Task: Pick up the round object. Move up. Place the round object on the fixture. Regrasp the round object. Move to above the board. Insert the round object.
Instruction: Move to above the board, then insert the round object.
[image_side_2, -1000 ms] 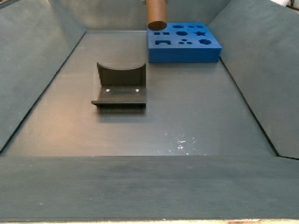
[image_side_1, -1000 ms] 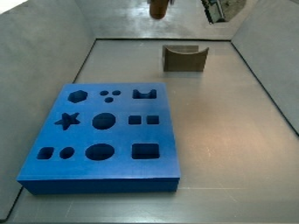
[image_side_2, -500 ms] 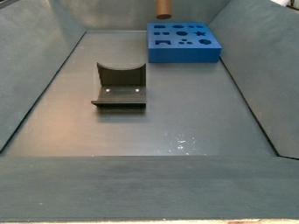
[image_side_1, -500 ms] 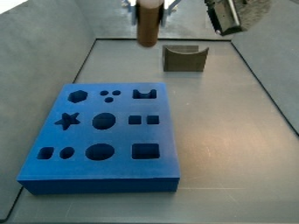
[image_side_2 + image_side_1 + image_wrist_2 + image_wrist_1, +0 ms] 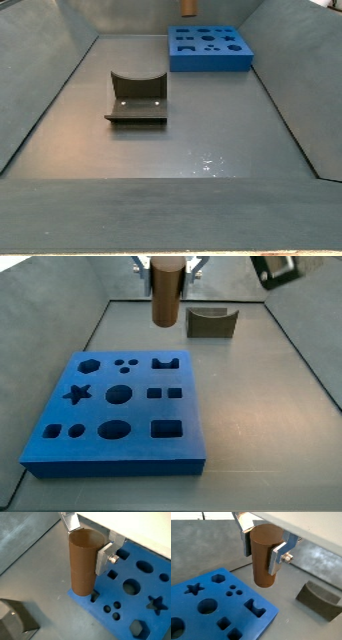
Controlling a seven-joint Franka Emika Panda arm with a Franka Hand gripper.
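My gripper (image 5: 262, 542) is shut on the round object (image 5: 264, 556), a brown wooden cylinder held upright between the silver fingers; it shows too in a wrist view (image 5: 87, 562). In a side view the round object (image 5: 166, 291) hangs in the air above the far edge of the blue board (image 5: 118, 408); in a side view only its lower end (image 5: 189, 8) shows, above the board (image 5: 210, 48). The board (image 5: 211, 609) (image 5: 137, 587) lies below the peg in both wrist views. The fixture (image 5: 210, 322) (image 5: 136, 97) stands on the floor, with nothing on it.
Grey walls enclose the work floor in both side views. The fixture also shows in both wrist views (image 5: 319, 599) (image 5: 17, 614), off to the side of the board. The board has star, hexagon, circle and square cut-outs.
The gripper with the round object has moved from near the fixture toward the board and lower in a side view; the peg now hangs over the board's far edge.
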